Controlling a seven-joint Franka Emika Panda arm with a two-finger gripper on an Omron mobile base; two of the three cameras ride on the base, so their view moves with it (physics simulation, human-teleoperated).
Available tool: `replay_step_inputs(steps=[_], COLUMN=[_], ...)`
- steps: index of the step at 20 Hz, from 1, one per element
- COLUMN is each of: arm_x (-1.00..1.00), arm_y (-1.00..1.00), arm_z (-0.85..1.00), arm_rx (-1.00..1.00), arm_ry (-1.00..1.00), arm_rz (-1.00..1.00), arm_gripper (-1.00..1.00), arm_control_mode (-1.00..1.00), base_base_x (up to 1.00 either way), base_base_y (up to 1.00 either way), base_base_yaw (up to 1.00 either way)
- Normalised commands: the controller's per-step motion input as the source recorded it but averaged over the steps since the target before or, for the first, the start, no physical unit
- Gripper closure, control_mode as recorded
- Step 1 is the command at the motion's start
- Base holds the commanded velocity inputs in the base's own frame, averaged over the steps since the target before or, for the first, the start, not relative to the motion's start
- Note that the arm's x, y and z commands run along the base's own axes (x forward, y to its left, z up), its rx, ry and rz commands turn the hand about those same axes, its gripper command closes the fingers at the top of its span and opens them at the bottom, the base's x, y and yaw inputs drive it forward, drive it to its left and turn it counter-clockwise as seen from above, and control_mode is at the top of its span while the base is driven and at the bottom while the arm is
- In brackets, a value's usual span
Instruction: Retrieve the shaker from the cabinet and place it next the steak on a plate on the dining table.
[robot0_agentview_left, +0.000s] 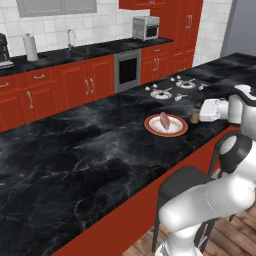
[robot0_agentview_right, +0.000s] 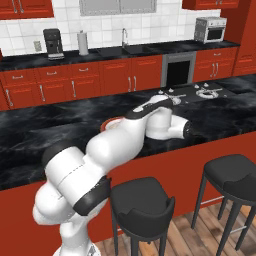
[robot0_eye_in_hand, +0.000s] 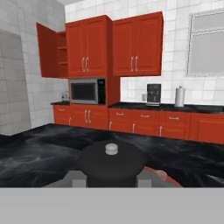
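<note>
On the black marbled dining table lies the white plate with an orange-red rim, and the reddish steak rests on it. Just right of the plate stands the small tan shaker, upright at table height. My gripper reaches in from the right and is shut on the shaker. In the hand view the shaker's dark round cap sits between my fingertips. Behind the cap a piece of the plate rim shows. In the right base view my arm covers all but a sliver of the plate.
Stove burners and knobs sit on the table top beyond the plate. Black stools stand along the table's near red side. Across the room, a wall cabinet hangs open to the left of a microwave.
</note>
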Motion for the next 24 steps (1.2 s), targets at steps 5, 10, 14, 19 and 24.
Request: replay_step_inputs(steps=[5, 10, 14, 19, 24], arm_x=[0.19, 0.12, 0.22, 0.17, 0.08], arm_y=[-0.10, -0.22, -0.03, -0.02, -0.03], arm_z=[-0.05, 0.00, 0.00, -0.03, -0.09], arm_rx=[0.08, 0.02, 0.00, 0.00, 0.00], arm_ry=[0.00, 0.00, 0.00, 0.00, 0.00], arm_rz=[0.00, 0.00, 0.00, 0.00, 0.00], arm_gripper=[1.00, 1.00, 1.00, 1.00, 1.00], arm_control_mode=[-1.00, -1.00, -1.00, -1.00, -1.00], base_base_x=[0.00, 0.00, 0.00, 0.00, 0.00], base_base_y=[0.00, 0.00, 0.00, 0.00, 0.00], base_base_yaw=[0.00, 0.00, 0.00, 0.00, 0.00])
